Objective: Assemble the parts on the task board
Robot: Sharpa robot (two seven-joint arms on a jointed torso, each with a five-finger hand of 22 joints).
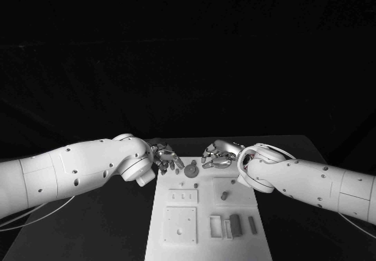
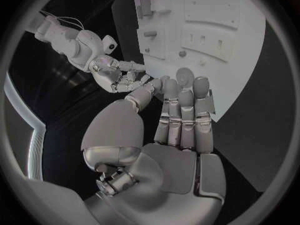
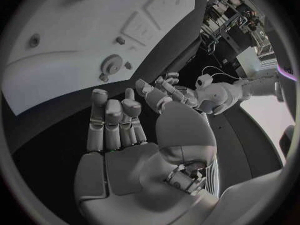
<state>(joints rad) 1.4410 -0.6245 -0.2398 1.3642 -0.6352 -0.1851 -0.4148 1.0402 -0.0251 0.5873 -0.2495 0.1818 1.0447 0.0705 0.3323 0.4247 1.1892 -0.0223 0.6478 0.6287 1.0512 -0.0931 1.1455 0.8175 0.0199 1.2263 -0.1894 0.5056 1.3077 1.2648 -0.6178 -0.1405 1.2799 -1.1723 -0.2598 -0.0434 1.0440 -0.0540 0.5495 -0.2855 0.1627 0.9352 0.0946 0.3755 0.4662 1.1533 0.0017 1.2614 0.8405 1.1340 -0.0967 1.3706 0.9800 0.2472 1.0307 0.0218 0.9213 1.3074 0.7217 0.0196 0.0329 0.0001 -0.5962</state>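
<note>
Nearest me on the board (image 1: pixel 205 246) lie small upright blocks (image 1: pixel 234 225) beside a plain plate (image 1: pixel 180 224). Farther up, a round disc (image 1: pixel 191 171) sits at the board's far end, between my two hands. My left hand (image 1: pixel 164 157) hovers just beside it, fingers nearly closed, holding nothing; my right hand (image 1: pixel 218 155) is likewise empty but loosely spread. I judge I am about to pick the disc, which calls for closing my fingers on its rim.

I see glossy silver metal on both the left hand (image 1: pixel 166 157) and right hand (image 1: pixel 218 155), over a smooth matt white task board (image 1: pixel 182 217) on a matt black table (image 1: pixel 94 228).
</note>
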